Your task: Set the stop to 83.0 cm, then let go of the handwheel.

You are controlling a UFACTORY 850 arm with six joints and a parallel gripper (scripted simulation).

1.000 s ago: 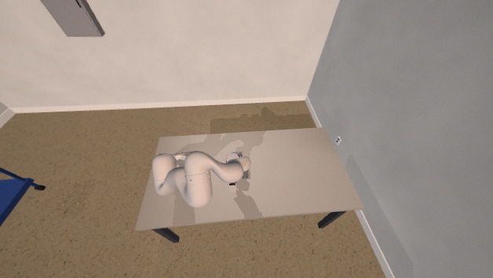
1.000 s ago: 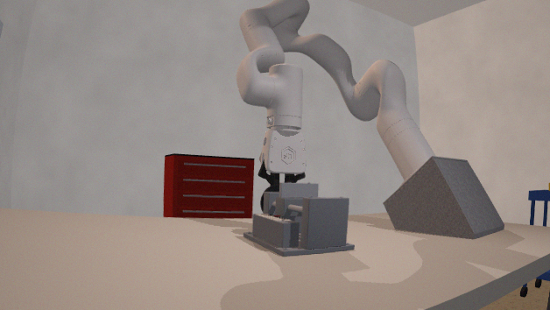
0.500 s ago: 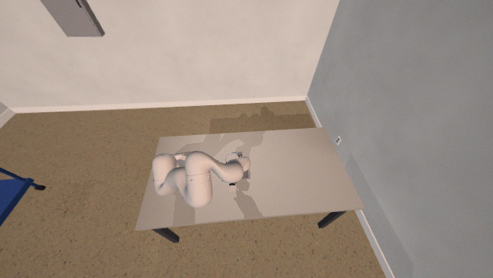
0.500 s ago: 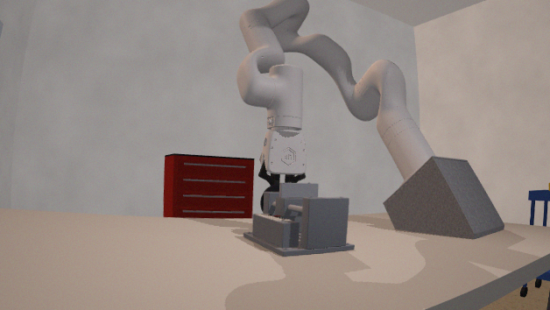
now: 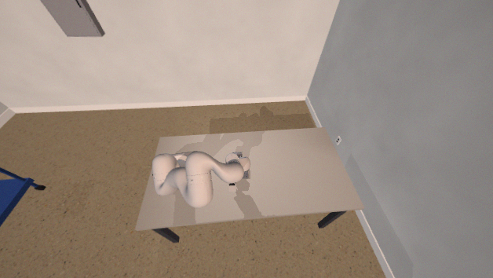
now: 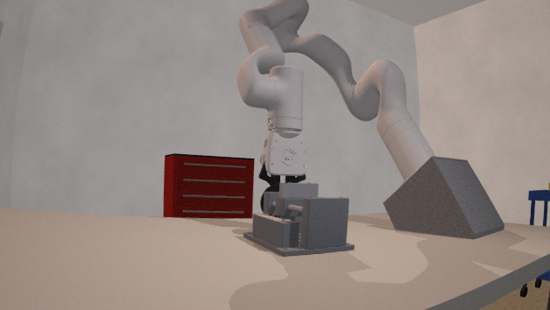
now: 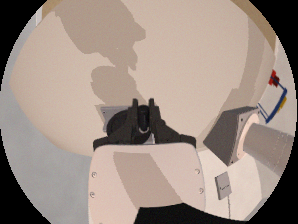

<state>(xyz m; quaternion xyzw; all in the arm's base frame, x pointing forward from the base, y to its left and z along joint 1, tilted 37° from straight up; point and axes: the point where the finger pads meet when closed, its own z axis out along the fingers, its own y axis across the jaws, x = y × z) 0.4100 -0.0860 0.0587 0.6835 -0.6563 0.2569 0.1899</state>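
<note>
Gripper fingers stand narrow, closed on the handwheel, with its dark knob between them; from overhead the arm hides that grip. The bench carries everything at work, and the arm rises near one short edge, bending over toward the middle. Down there, well in from all four corners and between the two long edges, sits the rig, base flat, handwheel upright on its side. The stop is, I think, the raised block between the rig's ends. As for progress, the wheel is in hand, so turning looks to be the step; I can't read any scale, so whether the stop is at 83.0 cm I can't tell. Letting go is not yet done. Beyond the bench's edge the red cabinet has its drawers closed, contents hidden. The blue cart stands off past the arm's end, with something yellow by it.
</note>
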